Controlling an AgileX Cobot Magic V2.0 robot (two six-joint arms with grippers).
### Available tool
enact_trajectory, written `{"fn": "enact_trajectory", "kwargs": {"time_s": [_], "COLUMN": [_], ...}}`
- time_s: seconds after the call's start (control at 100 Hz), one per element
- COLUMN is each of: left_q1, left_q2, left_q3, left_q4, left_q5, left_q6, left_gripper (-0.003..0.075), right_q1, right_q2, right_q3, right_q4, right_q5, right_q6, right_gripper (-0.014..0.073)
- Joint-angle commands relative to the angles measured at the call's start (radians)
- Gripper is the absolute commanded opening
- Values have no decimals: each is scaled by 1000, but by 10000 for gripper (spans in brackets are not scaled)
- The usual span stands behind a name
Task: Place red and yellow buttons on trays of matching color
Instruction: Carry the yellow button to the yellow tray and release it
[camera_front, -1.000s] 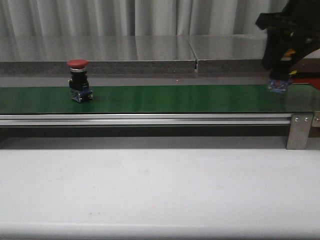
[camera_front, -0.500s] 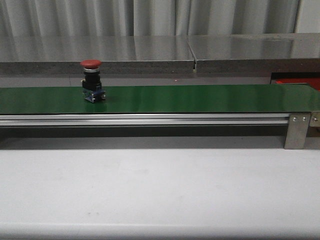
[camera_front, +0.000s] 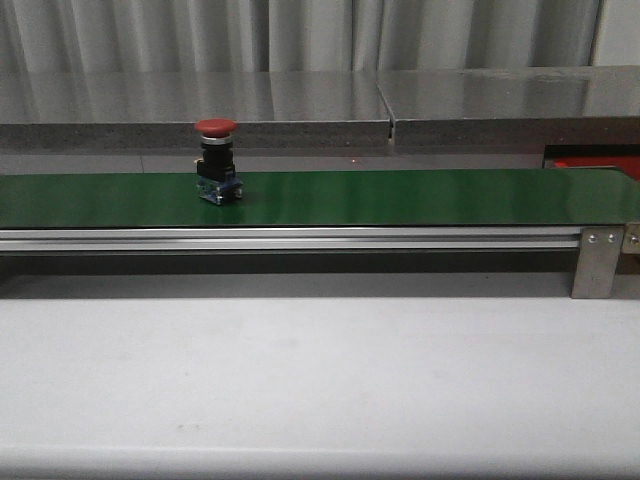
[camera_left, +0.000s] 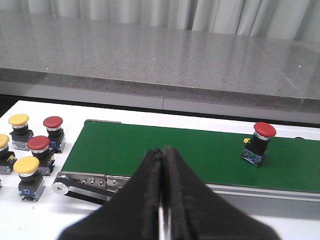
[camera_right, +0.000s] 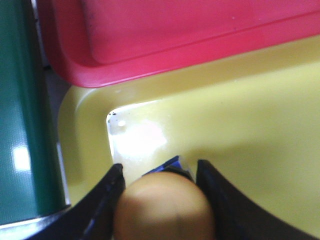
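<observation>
A red button (camera_front: 217, 160) stands upright on the green belt (camera_front: 400, 195); the left wrist view shows the same red button (camera_left: 260, 144) well off to one side of my left gripper (camera_left: 162, 151). That gripper is shut with nothing in it, held high and well back from the belt. My right gripper (camera_right: 160, 172) is shut on a yellow button (camera_right: 165, 207), whose cap fills the gap between both fingers. It hangs just over a corner of the yellow tray (camera_right: 240, 115). The red tray (camera_right: 165, 35) lies beside the yellow one, and its edge (camera_front: 592, 163) shows in the front view.
Several spare buttons stand on the white table past the belt's end: yellow ones (camera_left: 19, 131) (camera_left: 27, 172) and red ones (camera_left: 53, 132) (camera_left: 39, 152). A grey stone ledge (camera_front: 300, 110) runs behind the belt. The belt's metal bracket (camera_front: 598, 262) stands at its right end.
The red button has ridden the belt to the right. My right arm, seen at the belt's right end a second ago, has left the front view.
</observation>
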Motion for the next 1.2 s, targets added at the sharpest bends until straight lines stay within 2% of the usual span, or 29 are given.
{"fn": "enact_trajectory", "kwargs": {"time_s": [0.0, 0.26, 0.33, 0.43, 0.55, 0.62, 0.67, 1.01, 1.19], "left_q1": [-7, -7, -7, -7, -7, -7, -7, -7, -7], "left_q2": [8, 8, 8, 8, 8, 8, 8, 8, 8], "left_q3": [-26, -26, -26, -26, -26, -25, -24, -21, -21], "left_q4": [-14, -14, -14, -14, -14, -14, -14, -14, -14], "left_q5": [-76, -76, -76, -76, -76, -76, -76, -76, -76], "left_q6": [0, 0, 0, 0, 0, 0, 0, 0, 0], "left_gripper": [-19, -19, -19, -19, -19, -19, -19, -19, -19], "right_q1": [-4, -4, -4, -4, -4, -4, -5, 1, 69], "right_q2": [-19, 8, 8, 8, 4, -6, -17, -185, -301], "right_q3": [-20, -20, -20, -20, -20, -20, -21, -23, -23], "right_q4": [12, 12, 12, 12, 12, 12, 12, 7, 14], "right_q5": [-49, -30, -14, 6, 7, 5, 3, 26, 61], "right_q6": [-6, -6, -6, -6, -6, -6, -6, -6, -28], "right_gripper": [72, 72, 95, 209, 419, 497, 523, 525, 525]}}
